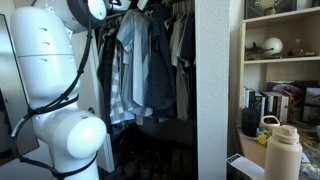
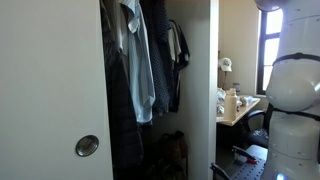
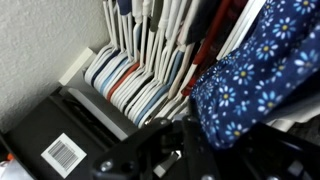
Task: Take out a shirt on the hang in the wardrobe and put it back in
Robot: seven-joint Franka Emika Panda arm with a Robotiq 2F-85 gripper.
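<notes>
In the wrist view the gripper (image 3: 195,140) fills the bottom edge as a dark, blurred shape, and I cannot tell whether its jaws are apart or together. Just above it, on the right of the frame, hangs the shirt (image 3: 255,70), its blue cloth dotted with small white flowers; whether the gripper touches it cannot be made out. Farther down, in the middle of the frame, a row of clothes hangers hangs. A black box with a barcode label (image 3: 62,150) lies at the lower left, and a white wall (image 3: 40,40) takes up the upper left. In an exterior view the white robot arm (image 1: 60,90) fills the left foreground and reaches up to the top of the frame toward the clothes rail. Behind it is the wardrobe (image 1: 212,90), where the shirt (image 1: 155,70) hangs among other garments beside a pale plaid shirt (image 1: 120,85). At the lower right stands a cream bottle (image 1: 283,150), with a white bookshelf (image 1: 280,58) behind it. In an exterior view a white door panel (image 2: 50,90) with a round pull (image 2: 87,146) fills the left. The wardrobe (image 2: 195,100) opens in the centre, and the robot (image 2: 295,95) stands at the right edge.
</notes>
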